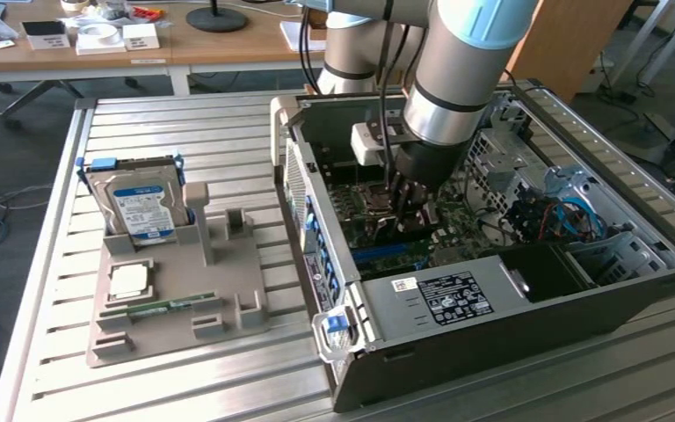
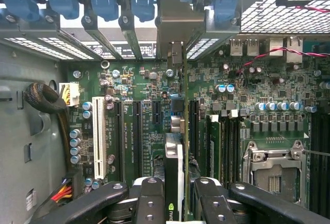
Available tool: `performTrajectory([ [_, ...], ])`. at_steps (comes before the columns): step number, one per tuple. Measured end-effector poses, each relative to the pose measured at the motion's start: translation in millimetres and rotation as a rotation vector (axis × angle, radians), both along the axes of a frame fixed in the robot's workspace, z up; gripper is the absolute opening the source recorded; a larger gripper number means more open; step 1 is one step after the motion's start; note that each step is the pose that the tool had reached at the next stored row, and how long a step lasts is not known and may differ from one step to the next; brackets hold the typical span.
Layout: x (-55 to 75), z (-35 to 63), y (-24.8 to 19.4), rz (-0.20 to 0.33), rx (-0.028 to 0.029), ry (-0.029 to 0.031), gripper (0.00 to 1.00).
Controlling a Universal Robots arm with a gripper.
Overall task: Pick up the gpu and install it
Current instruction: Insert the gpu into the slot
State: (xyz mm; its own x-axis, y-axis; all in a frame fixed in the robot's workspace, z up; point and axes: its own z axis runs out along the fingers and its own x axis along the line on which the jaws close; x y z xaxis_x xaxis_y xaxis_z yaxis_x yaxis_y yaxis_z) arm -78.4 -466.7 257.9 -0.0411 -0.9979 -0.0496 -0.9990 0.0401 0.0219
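The gpu (image 2: 174, 168) stands on edge between my fingers (image 2: 149, 199), a thin card with a logo on its near end. Its metal bracket (image 2: 172, 23) reaches up to the slot openings at the case's rear wall. The card hangs over the long slots of the green motherboard (image 2: 144, 126); whether it is seated in one I cannot tell. In the exterior view my gripper (image 1: 399, 200) reaches down inside the open computer case (image 1: 314, 189), shut on the gpu (image 1: 387, 230).
On the exterior view's left, a grey holder (image 1: 162, 338) carries a hard drive (image 1: 138, 204), a processor chip (image 1: 129, 281) and a green memory stick (image 1: 156, 308). Inside the case are a power supply (image 1: 455, 299), blue latches (image 2: 103, 0), memory modules (image 2: 221, 141) and a processor socket (image 2: 273, 170).
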Motion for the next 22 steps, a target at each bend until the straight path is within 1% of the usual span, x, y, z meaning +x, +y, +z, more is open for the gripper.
performTrajectory([
  [22, -0.2, -3.9, 0.0, 0.000, -0.0001, -0.0008, 0.27],
])
